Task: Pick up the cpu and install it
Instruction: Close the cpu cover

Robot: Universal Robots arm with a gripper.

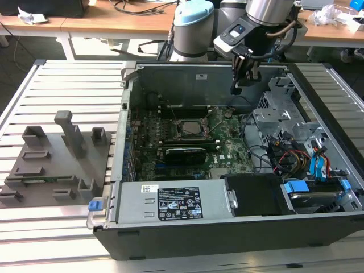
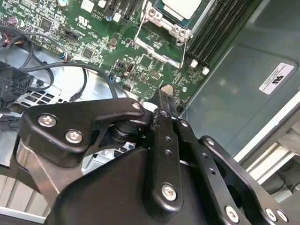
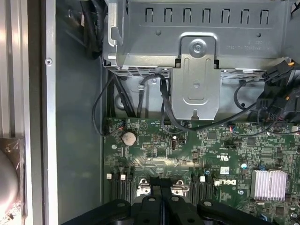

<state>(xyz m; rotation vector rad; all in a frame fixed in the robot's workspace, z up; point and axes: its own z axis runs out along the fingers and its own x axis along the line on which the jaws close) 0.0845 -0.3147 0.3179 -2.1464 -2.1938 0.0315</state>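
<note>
**CPU install: position record**

Grey fixture blocks (image 1: 57,153): exterior view's left.
Cpu (image 1: 189,127): lying in the socket (image 2: 151,16), centre.
Gripper (image 1: 239,88): fingers closed, empty, hovering to the right.
Handling: chip probably needs to sit flat and square, and the arm to stay clear of the cables (image 1: 259,153).

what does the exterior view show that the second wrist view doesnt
The exterior view adds the grey fixture blocks outside the case, the power supply and the drive bay with blue cables. The second wrist view adds a close look at the screws on the gripper's black linkage. Both share the gripper, shut and above the motherboard, and the cpu sitting in its socket frame, apart from the gripper.
</note>
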